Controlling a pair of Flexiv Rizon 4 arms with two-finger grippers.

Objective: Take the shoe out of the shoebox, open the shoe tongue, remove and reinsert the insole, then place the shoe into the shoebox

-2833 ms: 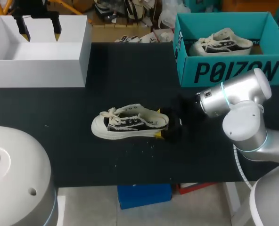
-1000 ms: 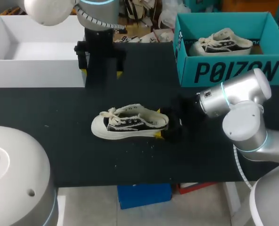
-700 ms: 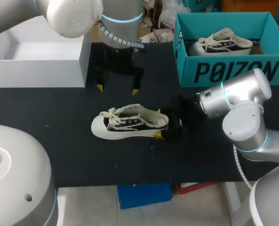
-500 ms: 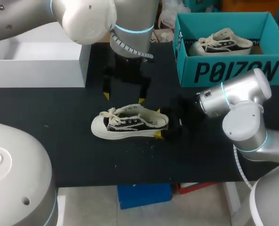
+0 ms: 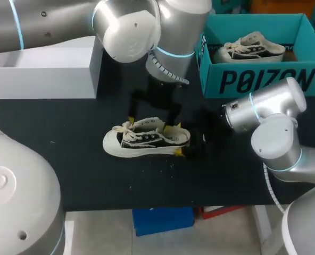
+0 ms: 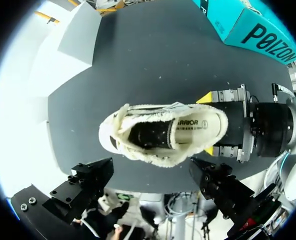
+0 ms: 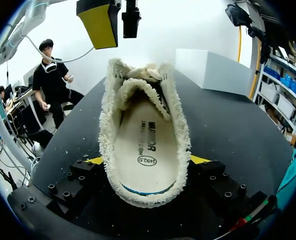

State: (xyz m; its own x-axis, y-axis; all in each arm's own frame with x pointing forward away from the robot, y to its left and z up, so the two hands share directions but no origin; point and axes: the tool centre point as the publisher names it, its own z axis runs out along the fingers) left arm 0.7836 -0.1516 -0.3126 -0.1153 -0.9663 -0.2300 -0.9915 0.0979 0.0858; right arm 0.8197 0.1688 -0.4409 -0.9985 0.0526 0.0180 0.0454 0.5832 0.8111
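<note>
The low canvas sneaker [image 5: 147,139] stands on the worktop [image 5: 83,159]. It is probably light and soft-sided, with a floppy insole [image 6: 188,125]. The right hand [image 7: 146,160] pinches its heel. The left hand [image 5: 149,124] hovers spread above; the tongue [image 7: 144,73] looks best gripped at its free edge.

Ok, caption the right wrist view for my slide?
Right tool clamping the shoe heel, insole showing, left tool poised above.
</note>
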